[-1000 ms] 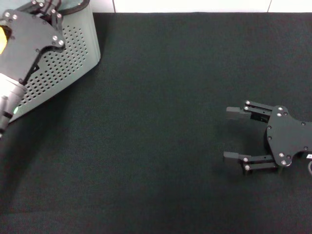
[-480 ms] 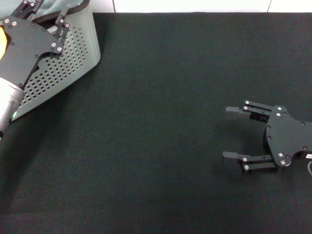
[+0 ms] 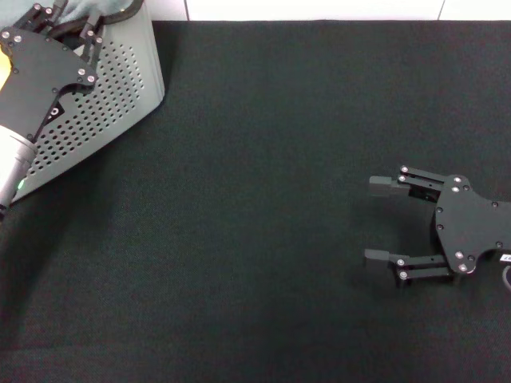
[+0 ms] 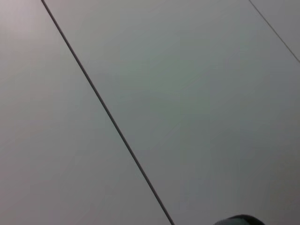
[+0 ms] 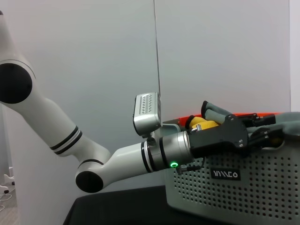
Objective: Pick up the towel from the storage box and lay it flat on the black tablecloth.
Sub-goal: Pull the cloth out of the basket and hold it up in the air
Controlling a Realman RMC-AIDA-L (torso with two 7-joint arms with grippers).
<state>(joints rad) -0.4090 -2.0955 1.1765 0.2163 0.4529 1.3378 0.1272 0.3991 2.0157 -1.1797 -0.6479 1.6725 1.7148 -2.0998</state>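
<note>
The light grey perforated storage box (image 3: pixel 120 88) stands at the far left corner of the black tablecloth (image 3: pixel 255 199). The towel (image 3: pixel 80 9) is bunched at its top, grey-teal folds showing, with yellow (image 5: pixel 200 124) beside the gripper body in the right wrist view. My left gripper (image 3: pixel 70 17) reaches over the box rim, its fingers (image 5: pixel 262 135) partly open at the towel folds. The tips are hidden. My right gripper (image 3: pixel 382 220) hovers open above the cloth at the right, holding nothing. The left wrist view shows only pale wall panels.
The box carries a black label (image 5: pixel 225 174) with white letters on its wall. A white wall runs behind the table's far edge (image 3: pixel 319 19). The left arm (image 5: pixel 93 159) stretches across toward the box from the left.
The left gripper has shifted slightly back and left over the box, and more grey-teal towel shows at the rim. The right gripper has not moved.
</note>
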